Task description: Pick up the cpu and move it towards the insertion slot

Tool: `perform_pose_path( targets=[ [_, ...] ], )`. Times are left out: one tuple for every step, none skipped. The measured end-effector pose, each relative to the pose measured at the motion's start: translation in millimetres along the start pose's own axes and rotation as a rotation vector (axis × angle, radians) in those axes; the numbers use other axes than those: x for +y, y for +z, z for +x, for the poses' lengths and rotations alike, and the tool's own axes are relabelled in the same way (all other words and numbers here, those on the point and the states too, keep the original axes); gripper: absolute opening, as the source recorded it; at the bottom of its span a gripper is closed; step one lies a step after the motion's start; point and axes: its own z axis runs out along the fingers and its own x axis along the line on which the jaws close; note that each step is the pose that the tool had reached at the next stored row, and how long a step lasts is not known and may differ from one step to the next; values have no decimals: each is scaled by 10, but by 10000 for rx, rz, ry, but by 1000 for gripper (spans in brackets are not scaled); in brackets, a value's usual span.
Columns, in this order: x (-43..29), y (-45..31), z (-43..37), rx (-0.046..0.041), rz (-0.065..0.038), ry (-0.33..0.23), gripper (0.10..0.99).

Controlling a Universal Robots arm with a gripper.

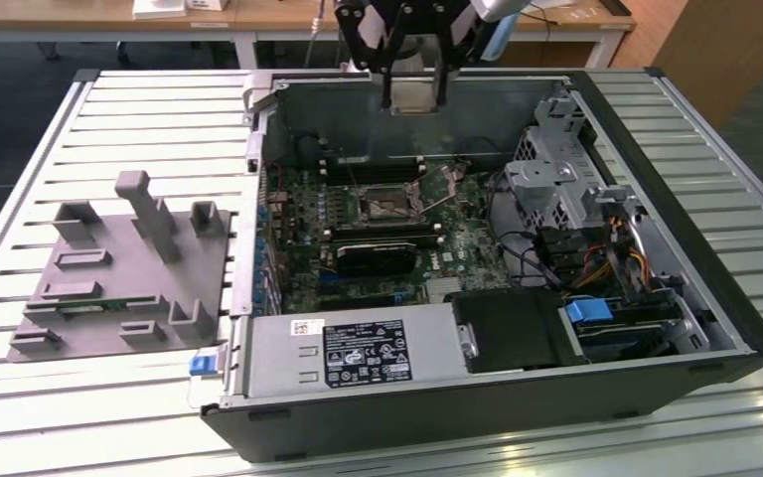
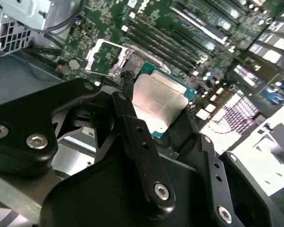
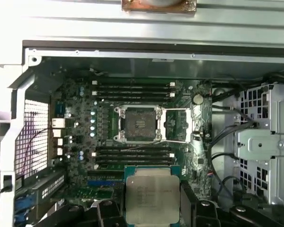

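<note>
My gripper hangs over the back wall of the open computer case, shut on the cpu, a small square chip with a silvery top. In both wrist views the cpu sits clamped between the two black fingers by opposite edges. The insertion slot is the square socket with a shiny frame and dark centre on the green board, below and in front of the gripper. In the first wrist view the insertion slot lies open with its metal load frame swung to one side; the cpu is apart from it, well above the board.
A grey plate with blocks and posts lies at the exterior view's left on the slatted table. Inside the case are long memory slots, a black rectangular part, a power supply and a metal drive cage with cables.
</note>
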Motion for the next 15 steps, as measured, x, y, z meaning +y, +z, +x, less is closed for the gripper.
perform_pose_path(
  targets=[
    [31,9,-16,-1,0,0,541],
    [64,17,-26,-1,0,2,541],
    [105,25,-34,-1,0,1,541],
    [144,32,-40,0,1,0,541],
    [184,40,-45,0,0,0,541],
    [226,47,-49,-1,0,0,541],
    [267,55,-53,0,1,1,541],
    [307,63,-55,-1,-1,1,541],
    [344,70,-57,0,0,0,541],
    [379,78,-58,0,1,0,541],
    [409,86,-59,-1,0,0,541],
    [439,95,-60,-1,-1,0,541],
    [470,103,-61,0,0,0,541],
    [500,111,-62,-1,0,1,541],
    [529,120,-63,0,1,1,541]
  ],
)
